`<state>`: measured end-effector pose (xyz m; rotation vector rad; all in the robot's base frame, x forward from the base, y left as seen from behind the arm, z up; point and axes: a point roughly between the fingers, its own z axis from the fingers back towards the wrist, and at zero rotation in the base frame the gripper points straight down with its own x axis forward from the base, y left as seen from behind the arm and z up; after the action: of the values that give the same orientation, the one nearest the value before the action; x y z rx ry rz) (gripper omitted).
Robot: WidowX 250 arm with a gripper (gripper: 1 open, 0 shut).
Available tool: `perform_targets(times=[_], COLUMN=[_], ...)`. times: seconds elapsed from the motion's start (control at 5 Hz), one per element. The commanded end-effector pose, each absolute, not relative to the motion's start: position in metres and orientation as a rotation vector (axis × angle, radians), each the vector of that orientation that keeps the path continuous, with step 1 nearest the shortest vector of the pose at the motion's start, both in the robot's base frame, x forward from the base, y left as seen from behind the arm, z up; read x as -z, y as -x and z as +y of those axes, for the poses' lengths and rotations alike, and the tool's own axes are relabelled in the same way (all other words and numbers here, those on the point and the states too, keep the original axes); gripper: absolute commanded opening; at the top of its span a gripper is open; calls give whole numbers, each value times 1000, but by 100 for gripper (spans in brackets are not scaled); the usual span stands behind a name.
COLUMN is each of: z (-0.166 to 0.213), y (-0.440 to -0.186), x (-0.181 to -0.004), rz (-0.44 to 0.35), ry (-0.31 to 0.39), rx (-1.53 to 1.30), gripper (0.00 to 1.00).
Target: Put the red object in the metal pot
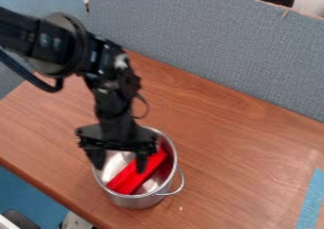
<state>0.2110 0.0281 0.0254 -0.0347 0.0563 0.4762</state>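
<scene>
Camera view: small round shiny steel pot [169, 188] sitting on brown wooden table [241, 138], near its front edge. Bright red flat rectangular block [139, 173] lying slanted inside pot. Black gripper [123, 159] pointing down into pot, fingers spread, gripping nothing.
</scene>
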Motion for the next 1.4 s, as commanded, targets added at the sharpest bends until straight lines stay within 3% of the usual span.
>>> perform_targets(times=[0.0,0.6,0.8,1.0,1.2], z=[44,12,18,25,27], y=[-221,-194,-198,-187,-185], x=[-49,18,0,-22,-46], rz=[14,11,-4,8,20], ry=[11,-23,-26,-29,-21], rx=[-670,-208,-88,-107,-45], gripper=[100,100,0,100,100])
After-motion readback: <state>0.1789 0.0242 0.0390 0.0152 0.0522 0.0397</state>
